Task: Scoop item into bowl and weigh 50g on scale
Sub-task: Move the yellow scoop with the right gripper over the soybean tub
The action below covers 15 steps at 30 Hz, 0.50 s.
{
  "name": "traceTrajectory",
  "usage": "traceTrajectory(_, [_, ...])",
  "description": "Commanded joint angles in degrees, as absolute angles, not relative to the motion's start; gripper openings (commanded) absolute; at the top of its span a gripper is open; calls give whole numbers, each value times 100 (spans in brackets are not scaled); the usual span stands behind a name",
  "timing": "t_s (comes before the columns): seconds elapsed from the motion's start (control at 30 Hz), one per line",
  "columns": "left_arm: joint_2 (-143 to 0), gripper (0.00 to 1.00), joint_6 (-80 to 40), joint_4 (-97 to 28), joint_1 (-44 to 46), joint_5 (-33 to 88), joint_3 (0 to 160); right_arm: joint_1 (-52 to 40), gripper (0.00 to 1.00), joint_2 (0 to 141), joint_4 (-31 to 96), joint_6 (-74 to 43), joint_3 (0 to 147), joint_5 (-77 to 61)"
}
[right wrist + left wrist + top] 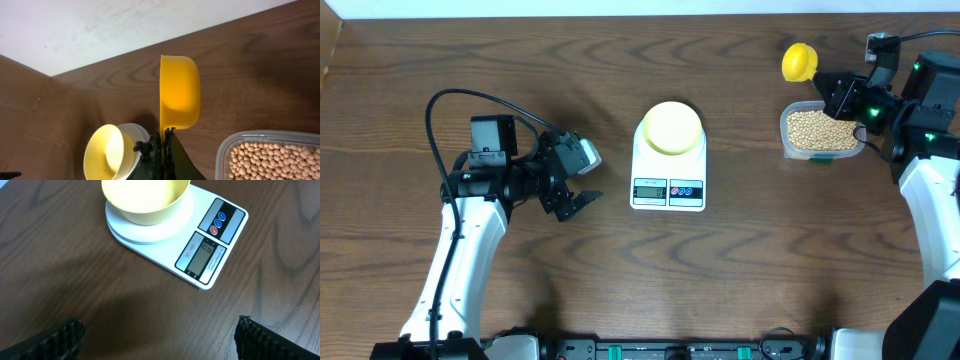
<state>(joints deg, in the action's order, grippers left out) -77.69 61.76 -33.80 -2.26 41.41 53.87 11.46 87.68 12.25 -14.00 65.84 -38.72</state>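
The pale yellow bowl [671, 127] sits empty on the white scale [668, 188] at the table's middle; both show in the left wrist view, bowl [145, 197] and scale [205, 245]. The tan beans [818, 128] fill a clear tub [790, 148] at the right, also in the right wrist view [272, 160]. My right gripper [835, 88] is shut on the handle of a bright yellow scoop [799, 61], held in the air beyond the tub; the scoop [179, 92] looks empty. My left gripper [582, 180] is open and empty, left of the scale.
The table's far edge meets a white wall [125, 25] behind the scoop. A black cable [470, 95] loops over the left arm. Bare wood lies in front of the scale.
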Motion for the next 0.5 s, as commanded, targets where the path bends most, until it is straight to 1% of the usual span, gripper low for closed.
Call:
traceTrajectory(0.0, [-7791,97,6233,-3376,-246,4110,5422,1214,1,8593,1264,-1317,6700,-3778])
traceTrajectory(0.47, [-7791,98,6233,-3376,-246,4110,5422,1234,1,8573,1291,-1498,6829,-3590])
